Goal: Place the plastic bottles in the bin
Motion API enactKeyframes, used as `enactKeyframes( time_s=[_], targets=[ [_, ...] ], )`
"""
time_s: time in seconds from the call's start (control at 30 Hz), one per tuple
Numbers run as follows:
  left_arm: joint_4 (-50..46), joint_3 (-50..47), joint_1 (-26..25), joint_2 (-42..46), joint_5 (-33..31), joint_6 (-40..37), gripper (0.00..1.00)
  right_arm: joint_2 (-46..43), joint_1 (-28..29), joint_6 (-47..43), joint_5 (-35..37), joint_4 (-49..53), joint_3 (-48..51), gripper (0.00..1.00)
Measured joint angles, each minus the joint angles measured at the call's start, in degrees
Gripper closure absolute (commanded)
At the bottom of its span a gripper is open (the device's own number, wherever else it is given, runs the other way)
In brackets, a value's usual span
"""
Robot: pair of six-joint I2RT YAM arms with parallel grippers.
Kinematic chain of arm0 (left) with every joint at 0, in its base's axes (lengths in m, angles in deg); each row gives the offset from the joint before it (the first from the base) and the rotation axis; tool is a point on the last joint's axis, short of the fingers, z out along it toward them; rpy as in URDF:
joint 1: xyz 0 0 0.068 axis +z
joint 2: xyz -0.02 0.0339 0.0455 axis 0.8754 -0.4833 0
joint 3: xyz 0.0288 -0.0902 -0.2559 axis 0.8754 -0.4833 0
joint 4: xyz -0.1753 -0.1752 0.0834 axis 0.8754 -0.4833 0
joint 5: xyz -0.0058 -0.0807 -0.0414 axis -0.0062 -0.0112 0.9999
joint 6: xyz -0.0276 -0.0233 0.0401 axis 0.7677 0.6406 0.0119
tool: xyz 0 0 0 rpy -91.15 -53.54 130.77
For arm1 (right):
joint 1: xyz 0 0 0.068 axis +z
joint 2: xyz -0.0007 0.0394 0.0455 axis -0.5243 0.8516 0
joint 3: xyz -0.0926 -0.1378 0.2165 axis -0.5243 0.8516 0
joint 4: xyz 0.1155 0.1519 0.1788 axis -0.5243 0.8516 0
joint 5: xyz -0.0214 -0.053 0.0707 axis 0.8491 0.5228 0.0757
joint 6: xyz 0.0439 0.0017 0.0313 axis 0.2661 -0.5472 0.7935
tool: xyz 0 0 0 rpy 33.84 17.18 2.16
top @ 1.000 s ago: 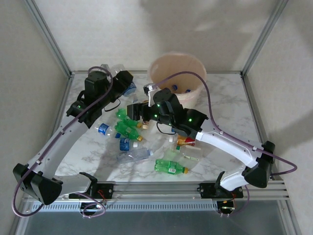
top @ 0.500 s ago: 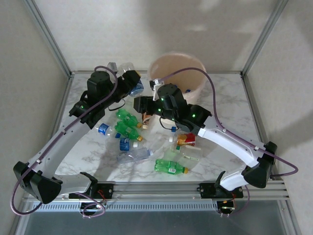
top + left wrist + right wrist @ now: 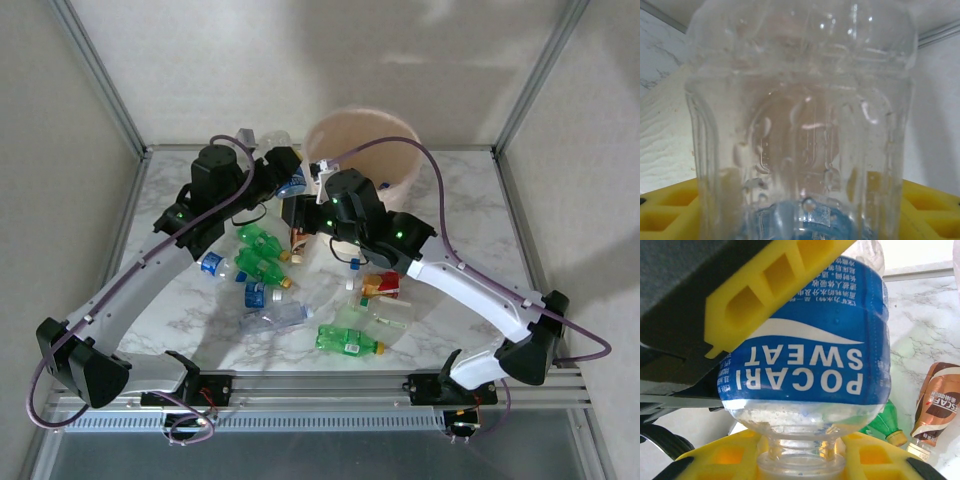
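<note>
Mostly, the clear bottle hides the left fingers.

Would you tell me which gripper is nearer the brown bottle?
Right: the right gripper is just beyond the brown bottle; the left gripper is farther back, by the bin.

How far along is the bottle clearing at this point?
Done: unclear; the bin floor is hidden behind the arms. In hand: one blue-labelled bottle, neck in the right pincer, body in the left pincer, held beside the bin. Left: most of it; green bottles, a brown bottle and others lie on the table.
</note>
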Motion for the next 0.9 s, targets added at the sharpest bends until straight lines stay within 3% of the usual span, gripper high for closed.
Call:
enactKeyframes(
  time_s=[0.17,0.23,0.53,0.9],
  targets=[
    [0.79,0.11,-0.09,0.00,-0.07,0.02,0.18,-0.72,-0.02,0.09,0.11,0.15,0.02,0.85],
    [0.15,1.11,-0.09,-0.13,-0.52,-0.44,0.01,-1.38,-0.02,0.07,0.46,0.59,0.00,0.86],
    [-1.57,8.24,0.87,-0.26,-5.68,-5.03,0.01,-2.49,-1.86,-0.28,5.84,7.67,-4.22,0.86],
    [-3.34,3.19,2.80,4.79,-10.49,-9.40,0.01,-3.08,-14.93,-2.56,13.05,19.74,-16.00,0.85]
  ],
)
